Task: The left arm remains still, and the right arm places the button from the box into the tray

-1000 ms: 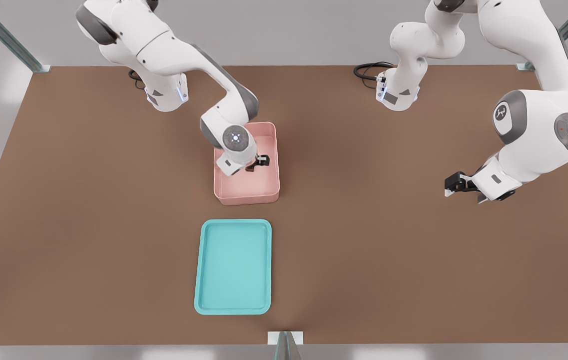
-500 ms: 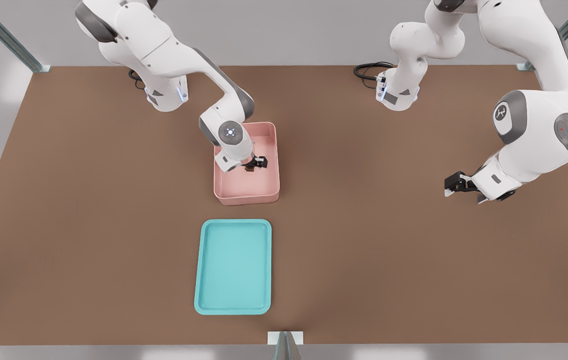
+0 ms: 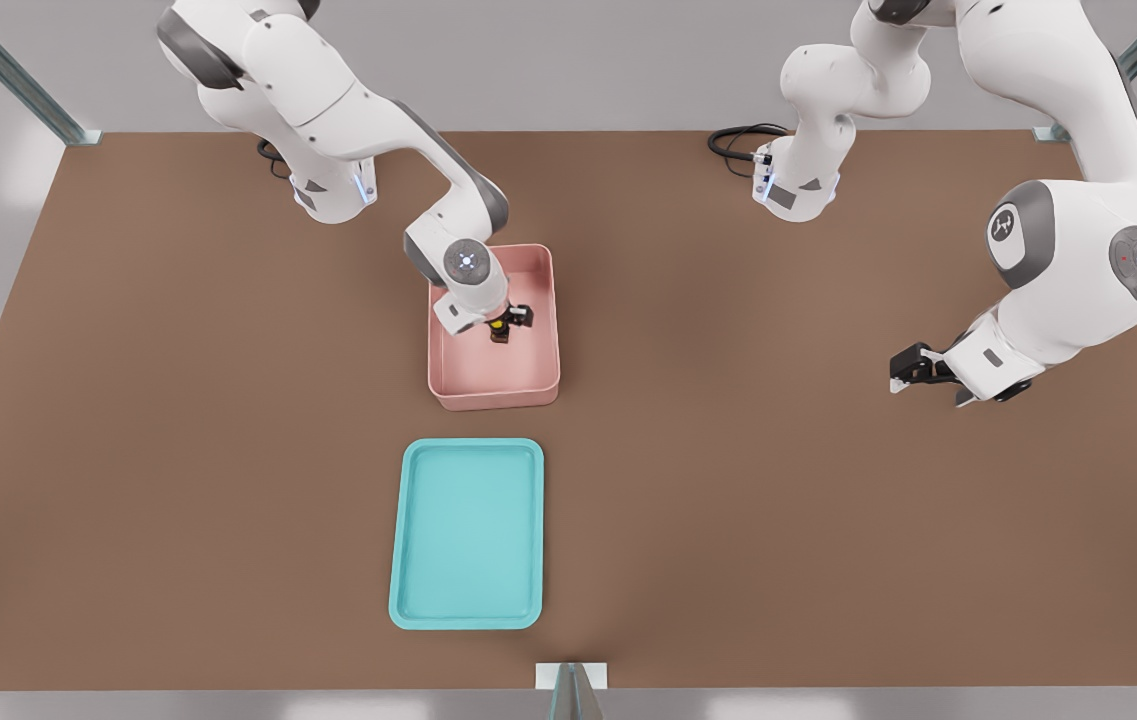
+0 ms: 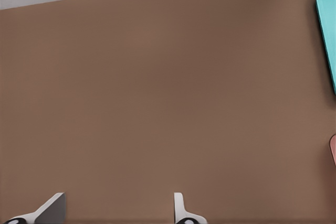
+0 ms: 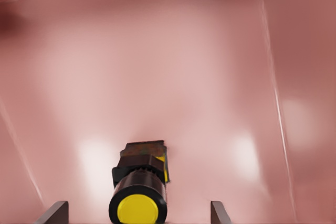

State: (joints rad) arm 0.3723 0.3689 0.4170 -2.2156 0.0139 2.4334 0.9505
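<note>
Button (image 5: 138,192) (yellow-capped) between open end effector (image 3: 505,322) fingers, inside box (image 3: 540,385).

Lighting: even, bright (soft overhead) | Shadows: faint beside box (image 3: 494,328) | Glare: patches on box floor | Blur: wrist views soft

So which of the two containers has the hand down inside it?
The pink box, tall-walled, holds the hand over the button; the turquoise tray doesn't.

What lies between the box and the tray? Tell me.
Nothing: in the front view only bare brown table separates the box from the tray. The tool is inside the box at the button.
</note>
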